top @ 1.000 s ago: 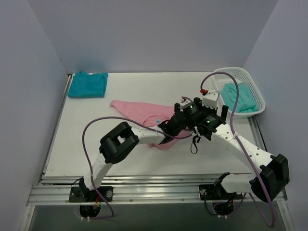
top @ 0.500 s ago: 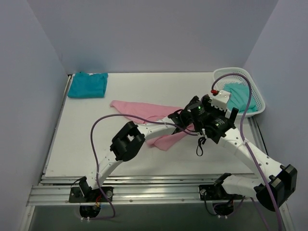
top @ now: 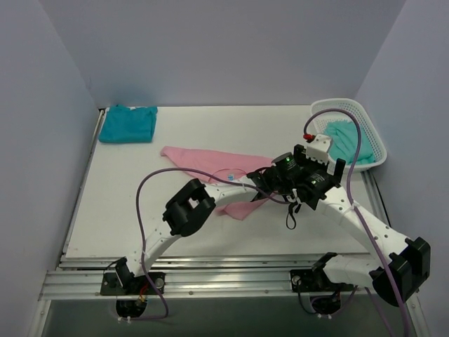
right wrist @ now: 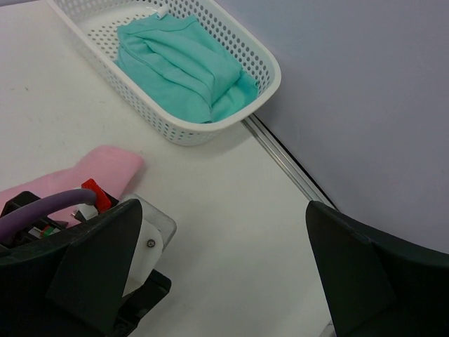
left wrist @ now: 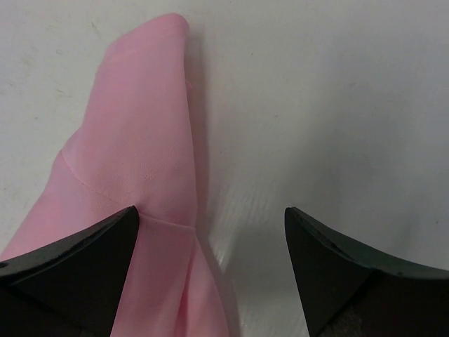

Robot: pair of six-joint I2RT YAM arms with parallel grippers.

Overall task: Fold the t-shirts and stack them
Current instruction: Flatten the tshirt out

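At the near edge, the left arm [top: 186,210] and the right arm [top: 365,225] rise from their rail [top: 210,281] and lean in over the table [top: 126,210], with their wrists crowded together right of centre. The left gripper [left wrist: 210,214] is tilted well off straight down with its jaws spread wide and has hold of nothing. One finger [left wrist: 77,260] is over the pink t-shirt [left wrist: 133,140] and the other is over bare tabletop. From this angle I cannot tell whether the first finger presses the cloth or only hangs just above it. The right gripper [right wrist: 223,210] is likewise fully spread and empty, with only white tabletop between its fingers, and it faces toward the basket.

The pink t-shirt lies unfolded as a long rumpled band across the middle of the table, running from left of centre to beneath the two wrists. A rounded, rolled end of it pokes out past the left gripper's fingers.

Farther off, at the table's right edge near the wall [right wrist: 365,105], the white mesh basket [right wrist: 175,132] holds the mint-teal t-shirt [right wrist: 182,63], a loose bundle lying wholly inside the rim. In the far-left corner the deep teal t-shirt [top: 128,124] lies flat on the table, folded into a neat rectangle. It is well apart from both the pink t-shirt and the basket.
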